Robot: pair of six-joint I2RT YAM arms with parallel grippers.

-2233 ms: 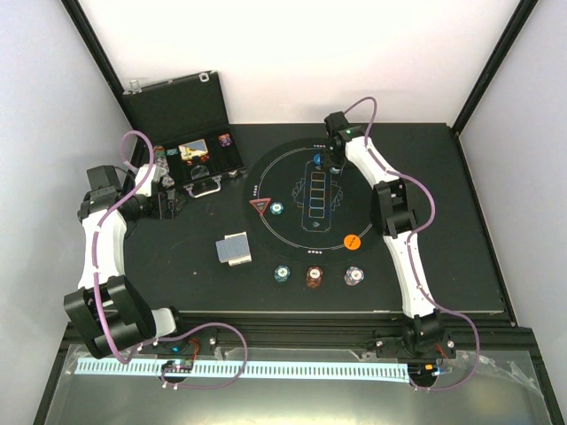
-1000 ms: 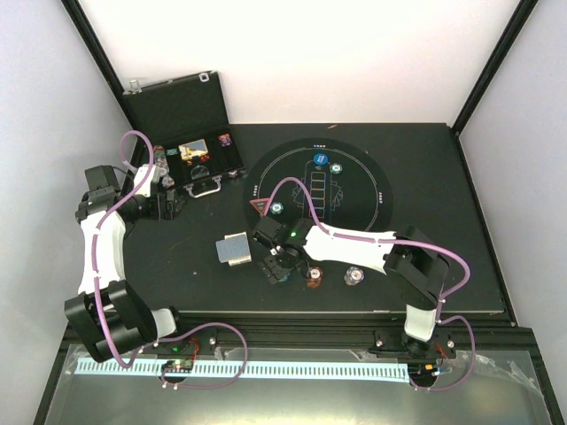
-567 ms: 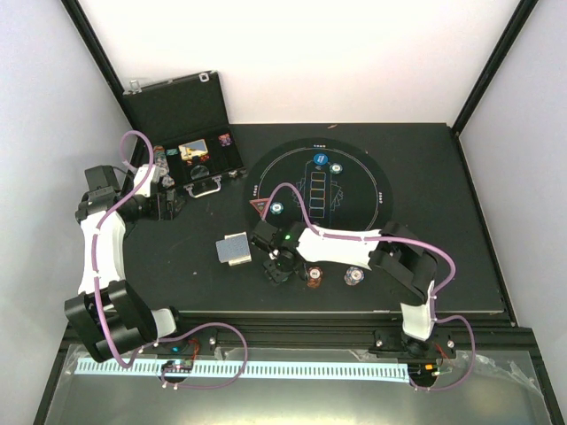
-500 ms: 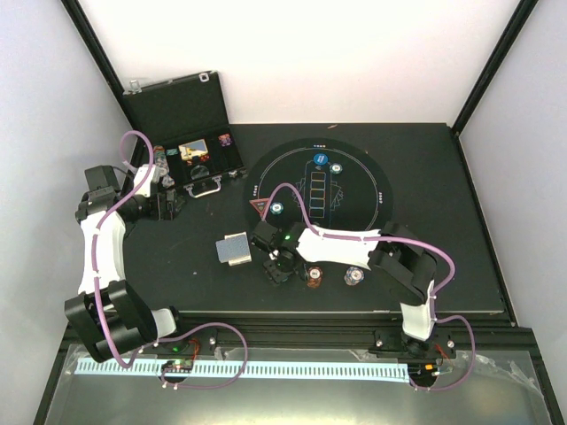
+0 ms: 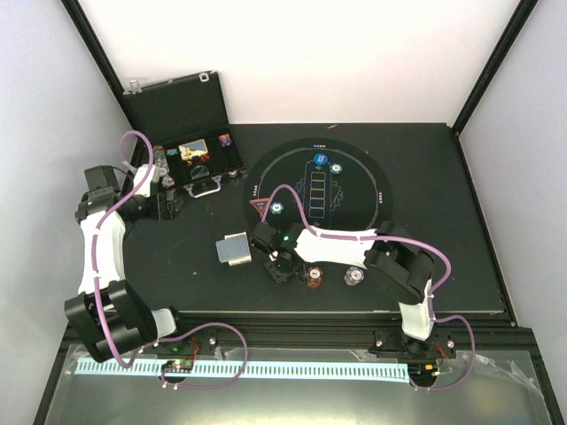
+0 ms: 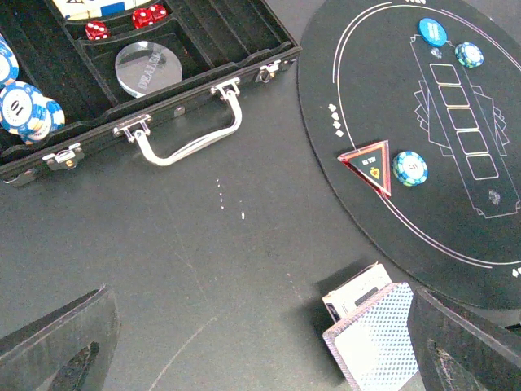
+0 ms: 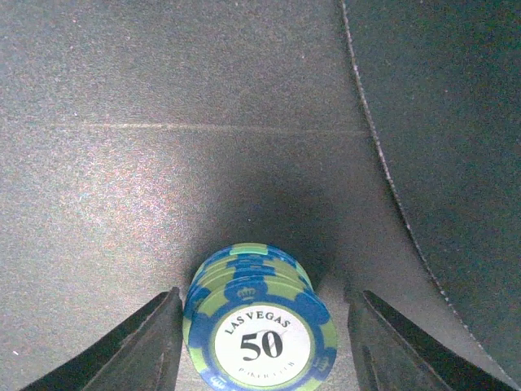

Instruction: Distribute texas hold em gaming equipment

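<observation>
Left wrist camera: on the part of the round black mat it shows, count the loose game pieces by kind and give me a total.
Teal chips: 2
Blue disc: 1
Red triangle marker: 1
Total: 4

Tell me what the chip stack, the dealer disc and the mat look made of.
Chip stack: likely plastic or clay-composite, matte blue-green striped edge, printed label. Dealer disc: seemingly clear acrylic; the case shows through. Mat: probably felt or rubber cloth, flat matte black, white printed lines.
</observation>
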